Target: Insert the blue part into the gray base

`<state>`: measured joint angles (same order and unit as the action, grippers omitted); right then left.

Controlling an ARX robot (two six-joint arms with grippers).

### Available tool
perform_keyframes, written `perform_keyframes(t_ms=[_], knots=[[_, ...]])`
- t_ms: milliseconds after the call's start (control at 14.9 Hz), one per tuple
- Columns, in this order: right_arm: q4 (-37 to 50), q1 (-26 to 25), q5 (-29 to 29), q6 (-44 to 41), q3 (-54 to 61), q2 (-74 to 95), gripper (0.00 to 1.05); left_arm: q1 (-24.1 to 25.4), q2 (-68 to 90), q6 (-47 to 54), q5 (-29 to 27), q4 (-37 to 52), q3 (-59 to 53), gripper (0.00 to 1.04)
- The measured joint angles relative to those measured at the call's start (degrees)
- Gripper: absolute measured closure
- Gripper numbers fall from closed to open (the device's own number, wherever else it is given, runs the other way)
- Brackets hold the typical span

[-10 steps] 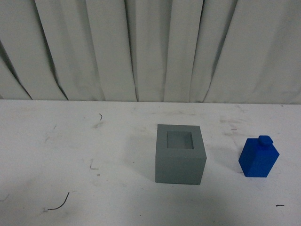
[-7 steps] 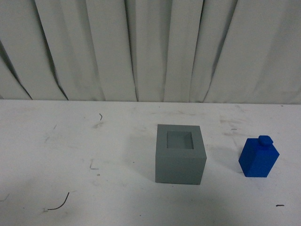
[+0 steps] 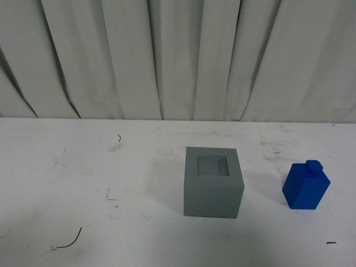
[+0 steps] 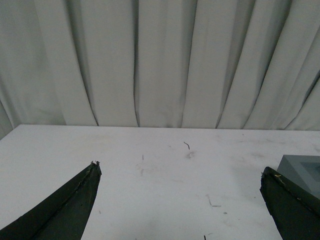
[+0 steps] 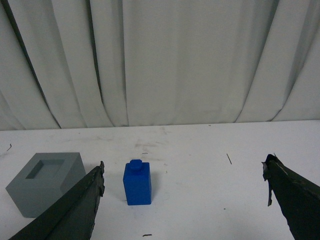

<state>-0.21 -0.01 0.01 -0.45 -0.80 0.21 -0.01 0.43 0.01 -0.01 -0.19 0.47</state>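
Observation:
The gray base [image 3: 213, 182], a cube with a square recess in its top, stands on the white table near the middle of the front view. The blue part [image 3: 306, 186] stands upright to its right, apart from it, knob up. Neither arm shows in the front view. In the right wrist view the blue part [image 5: 137, 182] stands ahead of my open, empty right gripper [image 5: 184, 172], nearer one finger, with the gray base [image 5: 45, 182] beyond that finger. My left gripper [image 4: 180, 170] is open and empty over bare table; a corner of the gray base [image 4: 302, 169] shows by one finger.
The white table [image 3: 83, 183] is scuffed, with small dark wire scraps [image 3: 69, 240] lying near the front left. A white pleated curtain [image 3: 178, 55] hangs along the table's far edge.

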Motion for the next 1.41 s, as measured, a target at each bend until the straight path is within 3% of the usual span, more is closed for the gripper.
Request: perform_keyframes(t_ms=[938, 1139, 1407], knots=[[0.8, 0.3, 0.4, 0.0, 0.0, 0.2, 0.06, 0.0, 0.0, 0.0, 0.0, 0.0, 0.0, 0.07], [14.2, -1.4, -2.8, -0.3, -1.3, 11.8, 0.06, 0.0, 0.0, 0.0, 0.0, 0.0, 0.0, 0.07], [46.8, -8.2, -10.5, -4.1, -16.0, 49.7, 0.06, 0.0, 0.0, 0.0, 0.0, 0.0, 0.0, 0.07]])
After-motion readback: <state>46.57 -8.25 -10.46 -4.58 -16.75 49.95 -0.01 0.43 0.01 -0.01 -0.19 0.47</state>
